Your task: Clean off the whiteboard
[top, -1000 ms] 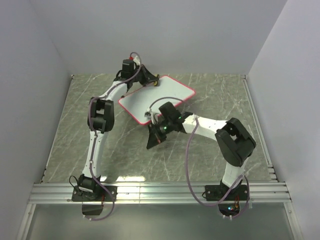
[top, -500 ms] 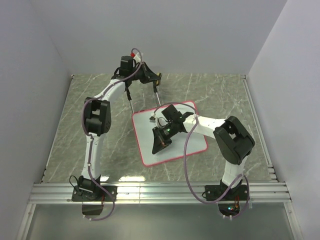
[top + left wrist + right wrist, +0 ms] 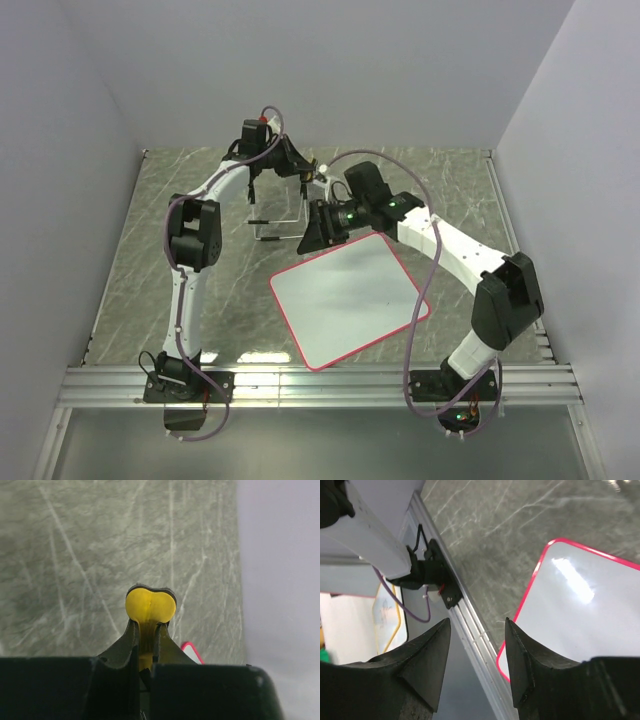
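Grey-veined surface [image 3: 140,280] between pale walls carries the whiteboard [image 3: 350,300]. It lies flat and blank, right of the middle, with its long axis skewed from near left toward far right. Only the right wrist view shows that the right gripper [image 3: 477,625] has its fingers apart with nothing between them, beside a board corner. The left wrist view shows the left gripper [image 3: 150,605] with its yellow pads pressed together on a thin wire. A small wire stand [image 3: 275,228] hangs from them just beyond the board's far-left edge, beside the right gripper.

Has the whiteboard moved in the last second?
Yes. The whiteboard has shifted nearer the rail at the near edge, and slightly rightward.
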Controlling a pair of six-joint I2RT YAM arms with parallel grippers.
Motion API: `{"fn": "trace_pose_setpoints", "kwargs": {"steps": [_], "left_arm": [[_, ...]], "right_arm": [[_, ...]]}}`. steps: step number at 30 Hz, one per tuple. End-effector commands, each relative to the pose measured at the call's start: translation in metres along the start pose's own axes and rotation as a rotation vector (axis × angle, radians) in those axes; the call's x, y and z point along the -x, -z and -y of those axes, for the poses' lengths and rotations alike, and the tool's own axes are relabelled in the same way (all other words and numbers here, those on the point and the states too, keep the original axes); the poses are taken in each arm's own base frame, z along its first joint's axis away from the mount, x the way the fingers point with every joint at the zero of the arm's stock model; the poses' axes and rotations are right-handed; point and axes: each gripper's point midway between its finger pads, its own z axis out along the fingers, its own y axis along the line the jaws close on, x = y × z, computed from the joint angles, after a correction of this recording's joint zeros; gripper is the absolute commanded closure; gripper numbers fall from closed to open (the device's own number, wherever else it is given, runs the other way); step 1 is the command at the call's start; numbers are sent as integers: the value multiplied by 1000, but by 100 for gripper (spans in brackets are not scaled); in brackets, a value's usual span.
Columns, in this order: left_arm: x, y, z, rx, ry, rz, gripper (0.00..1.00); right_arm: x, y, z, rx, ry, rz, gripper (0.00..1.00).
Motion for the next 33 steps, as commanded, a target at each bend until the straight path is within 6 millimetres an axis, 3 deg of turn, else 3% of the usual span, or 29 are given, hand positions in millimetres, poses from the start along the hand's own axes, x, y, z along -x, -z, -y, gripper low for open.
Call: {"fn": "trace_pose_setpoints", "kwargs": {"steps": [1,3,5,9,12,13,14,15,16,20,24,25,30,32,33], "left_arm": [[24,7,-17,78,-33,62,99],[26,8,-48,137,19,57,100],[30,9,-63,169,36,57,100],[55,28,-63,194,11,112,99],[80,44,-42,187,-38,177,60],[88,51,-29,181,-60,202,37],[94,57,-24,185,-69,222,27],[97,61,-18,183,-74,237,10],[105,70,-8,184,-89,272,1],[121,94,16,197,-104,354,1],[125,117,18,289,-96,386,0],[126,130,21,333,-111,409,1],[102,176,42,406,-170,433,1],[85,193,51,428,-171,420,1],[63,192,40,469,-150,373,1]], "right_arm": [[21,17,1,-48,1,89,45],[25,27,5,-89,2,130,44],[28,40,11,-120,-11,178,43],[30,63,31,-219,-64,263,39],[23,77,50,-286,-104,306,33],[22,81,54,-304,-115,315,33],[22,88,59,-321,-129,334,33],[21,92,64,-338,-145,344,30],[17,95,73,-368,-164,352,29],[16,109,91,-400,-222,383,29],[17,121,103,-461,-230,396,29],[18,127,112,-520,-237,415,29],[2,142,138,-600,-319,439,29],[-1,147,145,-601,-353,469,29],[-8,147,150,-603,-371,466,29]]}}
